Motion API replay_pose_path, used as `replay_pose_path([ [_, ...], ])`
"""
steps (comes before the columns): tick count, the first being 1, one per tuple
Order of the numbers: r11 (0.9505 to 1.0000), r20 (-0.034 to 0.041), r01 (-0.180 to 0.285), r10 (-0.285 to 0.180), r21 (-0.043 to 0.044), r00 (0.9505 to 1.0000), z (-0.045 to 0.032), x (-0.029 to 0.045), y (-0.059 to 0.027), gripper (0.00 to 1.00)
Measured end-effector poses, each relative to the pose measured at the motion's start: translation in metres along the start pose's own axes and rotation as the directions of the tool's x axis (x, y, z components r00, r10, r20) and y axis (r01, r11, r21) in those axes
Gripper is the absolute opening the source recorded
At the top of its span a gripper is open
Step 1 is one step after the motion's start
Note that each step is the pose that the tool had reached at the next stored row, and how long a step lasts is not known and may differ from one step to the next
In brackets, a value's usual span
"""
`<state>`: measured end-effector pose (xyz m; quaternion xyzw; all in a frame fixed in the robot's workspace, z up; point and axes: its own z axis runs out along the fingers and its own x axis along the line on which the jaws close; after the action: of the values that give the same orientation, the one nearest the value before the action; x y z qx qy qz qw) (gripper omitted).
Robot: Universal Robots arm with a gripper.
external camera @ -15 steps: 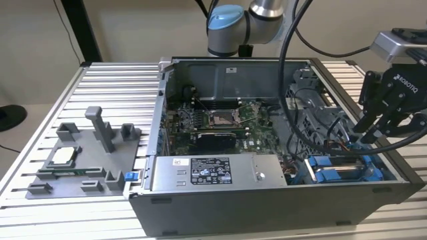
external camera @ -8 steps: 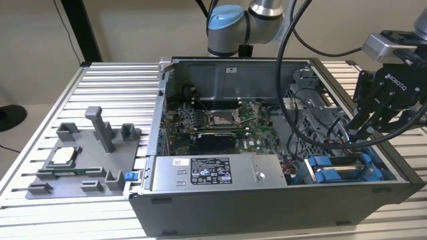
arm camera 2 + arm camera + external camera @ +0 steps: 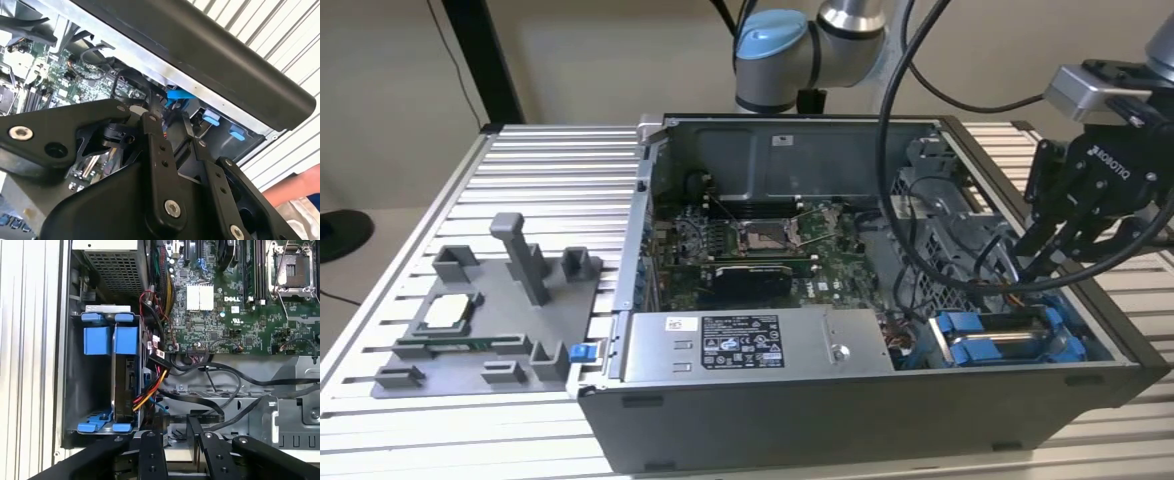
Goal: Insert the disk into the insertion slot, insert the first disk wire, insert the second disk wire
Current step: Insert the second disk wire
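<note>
The disk (image 3: 123, 382) stands edge-on in its blue carrier (image 3: 125, 340) inside the insertion slot (image 3: 80, 390), at the case's front corner on the exterior view's right (image 3: 1003, 345). A red, yellow and orange wire bundle (image 3: 150, 386) runs to the disk's side, and a thin blue wire (image 3: 157, 405) lies just beside it. My gripper (image 3: 175, 422) hangs over the case edge close to these wires, also seen from outside (image 3: 1047, 265). Its fingers stand a little apart with nothing visibly pinched. A blue wire end (image 3: 176, 95) sits just past the fingertips (image 3: 150, 119).
The open computer case (image 3: 854, 410) holds the motherboard (image 3: 761, 245), a grey labelled power-supply box (image 3: 747, 345) and loose black cables (image 3: 220, 370). A grey fixture (image 3: 480, 320) with parts stands on the slatted table at the exterior view's left. A person's hand (image 3: 295, 192) is near the case.
</note>
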<state>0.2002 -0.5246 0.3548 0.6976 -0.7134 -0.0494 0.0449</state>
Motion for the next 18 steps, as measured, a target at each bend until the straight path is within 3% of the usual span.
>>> replay_pose_path([
  [6, 1.0000, -0.0001, 0.000, 0.000, -0.0057, 1.0000, 0.0001, 0.0065, -0.0005, 1.00],
  [18, 1.0000, -0.0003, 0.000, 0.000, -0.0056, 1.0000, 0.0068, 0.0068, -0.0013, 1.00],
])
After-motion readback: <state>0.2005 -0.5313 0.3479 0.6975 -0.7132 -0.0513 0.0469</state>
